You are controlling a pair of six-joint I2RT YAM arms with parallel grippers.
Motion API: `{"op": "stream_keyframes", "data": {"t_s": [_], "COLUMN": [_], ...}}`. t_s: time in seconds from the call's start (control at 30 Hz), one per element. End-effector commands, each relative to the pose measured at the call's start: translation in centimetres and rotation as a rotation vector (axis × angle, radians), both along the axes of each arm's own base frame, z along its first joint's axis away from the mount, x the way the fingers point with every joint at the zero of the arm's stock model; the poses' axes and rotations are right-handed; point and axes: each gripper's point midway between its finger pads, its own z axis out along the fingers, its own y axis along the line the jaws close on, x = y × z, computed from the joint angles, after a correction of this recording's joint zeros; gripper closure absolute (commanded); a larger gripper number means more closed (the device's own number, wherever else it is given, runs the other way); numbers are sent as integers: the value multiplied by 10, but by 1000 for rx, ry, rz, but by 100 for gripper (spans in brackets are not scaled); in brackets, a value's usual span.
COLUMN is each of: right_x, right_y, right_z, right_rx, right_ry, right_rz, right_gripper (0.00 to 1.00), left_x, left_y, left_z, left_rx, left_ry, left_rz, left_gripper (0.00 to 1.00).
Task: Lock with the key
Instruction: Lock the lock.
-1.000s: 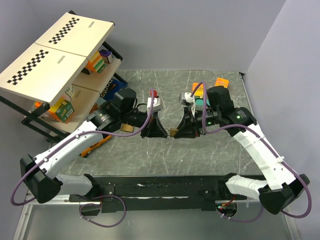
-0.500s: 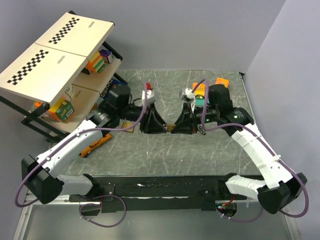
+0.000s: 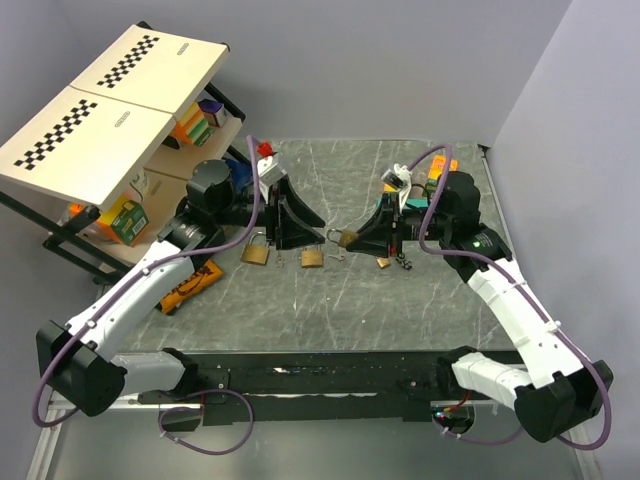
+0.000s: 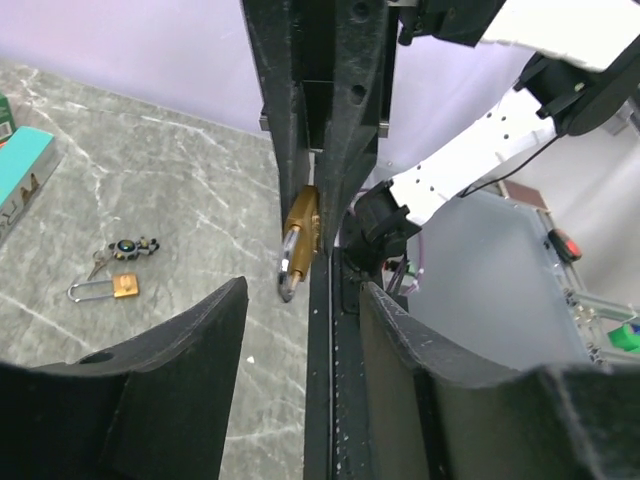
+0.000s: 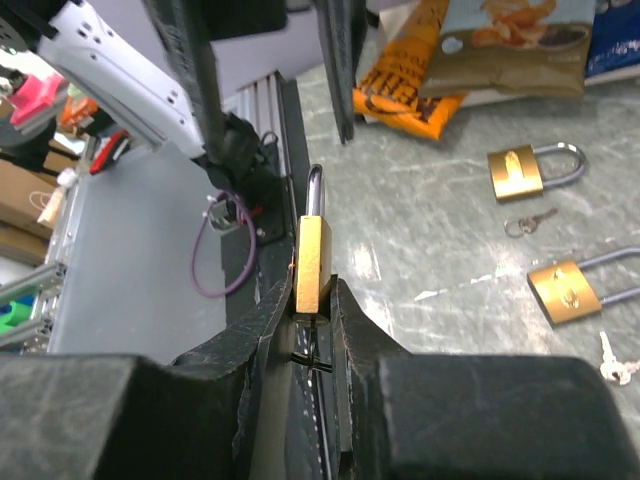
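Right gripper (image 5: 312, 300) is clamping a brass padlock (image 5: 312, 262) sideways; left gripper (image 4: 302, 300) is hanging released, empty. Key bunch (image 3: 403, 262) is lying on the marbled grey tabletop (image 3: 330, 300) near that padlock's right; plain lilac walls (image 3: 380, 70) beyond it

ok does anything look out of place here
Nothing spilled or broken. One oddity: the right gripper clamps a brass padlock, yet the dark-grey bunch of keys lies loose on the grey marbled table beside it, and the left gripper is open and empty.

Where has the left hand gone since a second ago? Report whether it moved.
Yes: the left hand shifted up and forward, toward the back wall.
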Motion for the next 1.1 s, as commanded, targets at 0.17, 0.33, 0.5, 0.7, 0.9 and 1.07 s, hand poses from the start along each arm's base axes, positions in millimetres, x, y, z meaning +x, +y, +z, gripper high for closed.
{"op": "stream_keyframes", "data": {"t_s": [0.17, 0.33, 0.5, 0.7, 0.9, 1.07], "right_x": [-20, -18, -16, -17, -20, -15], "right_y": [8, 10, 12, 12, 7, -6], "right_z": [33, 35, 36, 35, 25, 18], "right_rx": [68, 77, 80, 77, 15, -43], "right_ry": [-100, -98, -100, -93, -43, -47], "right_rz": [74, 79, 86, 95, 99, 85], "right_gripper": [100, 100, 100, 100, 58, 41], "left_x": [-5, -12, -19, -17, -11, -10], "left_y": [-8, -14, -19, -19, -13, -10], "left_z": [11, 6, -3, 3, 5, 5], "left_rx": [-47, -30, -1, -15, -11, -7], "left_ry": [11, 2, -3, 3, 18, 23], "left_rz": [-55, -79, -110, -100, -86, -83], "left_gripper": [52, 65, 72, 99, 99, 99]}}
